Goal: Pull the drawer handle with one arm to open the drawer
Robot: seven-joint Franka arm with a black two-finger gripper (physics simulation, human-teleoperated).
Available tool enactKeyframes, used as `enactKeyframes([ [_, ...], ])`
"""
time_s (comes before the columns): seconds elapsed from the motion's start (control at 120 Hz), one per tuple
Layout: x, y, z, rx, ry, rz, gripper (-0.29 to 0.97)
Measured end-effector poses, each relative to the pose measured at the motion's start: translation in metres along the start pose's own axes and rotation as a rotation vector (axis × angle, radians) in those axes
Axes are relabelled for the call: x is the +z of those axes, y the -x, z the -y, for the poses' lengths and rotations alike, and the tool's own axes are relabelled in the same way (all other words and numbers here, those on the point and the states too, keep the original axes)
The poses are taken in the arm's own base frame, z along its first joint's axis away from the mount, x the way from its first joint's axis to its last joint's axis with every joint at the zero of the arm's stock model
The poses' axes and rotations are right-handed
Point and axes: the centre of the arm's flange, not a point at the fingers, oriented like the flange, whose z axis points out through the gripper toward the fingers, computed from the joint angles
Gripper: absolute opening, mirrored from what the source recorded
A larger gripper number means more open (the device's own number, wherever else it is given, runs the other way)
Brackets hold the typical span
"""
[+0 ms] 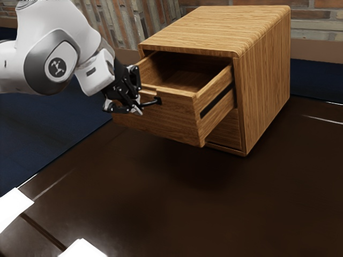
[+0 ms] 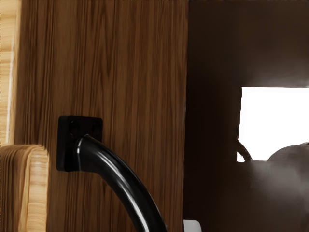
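Note:
A light wooden cabinet stands on the dark table. Its upper drawer is pulled well out toward the exterior view's left, and its inside shows bare. My black gripper sits at the drawer's front face, shut on the drawer handle. In the wrist view the black curved handle runs from its square mount on the wooden drawer front down toward my hand.
The dark glossy table stretches in front of the cabinet. White patches lie at its near left edge. A brick wall stands behind the cabinet, and a dark blue floor lies at the exterior view's left.

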Motion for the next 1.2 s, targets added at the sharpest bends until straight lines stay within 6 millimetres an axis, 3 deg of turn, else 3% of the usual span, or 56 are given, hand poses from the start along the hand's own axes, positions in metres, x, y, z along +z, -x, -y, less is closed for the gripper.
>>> enactKeyframes([
  [0.117, -0.006, 0.001, -0.012, -0.005, 0.016, -0.001, 0.03],
  [0.233, -0.011, 0.021, -0.022, -0.044, 0.040, 0.016, 0.06],
  [0.417, -0.009, 0.021, -0.024, -0.047, 0.057, 0.017, 0.00],
  [0.8, -0.019, 0.019, -0.026, -0.052, 0.057, 0.012, 0.02],
  [0.967, -0.044, 0.014, -0.025, -0.053, 0.028, -0.003, 0.23],
  [1.017, -0.074, 0.006, -0.020, -0.044, -0.010, -0.018, 0.27],
  [1.042, -0.110, -0.007, -0.013, -0.028, -0.057, -0.027, 0.30],
  [1.083, -0.185, -0.021, -0.002, -0.032, -0.146, -0.028, 0.37],
  [1.108, -0.214, -0.024, -0.003, -0.067, -0.163, -0.011, 0.41],
  [1.142, -0.233, -0.021, -0.007, -0.148, -0.152, 0.000, 0.45],
  [1.2, -0.242, -0.013, -0.015, -0.299, -0.094, 0.010, 0.51],
])
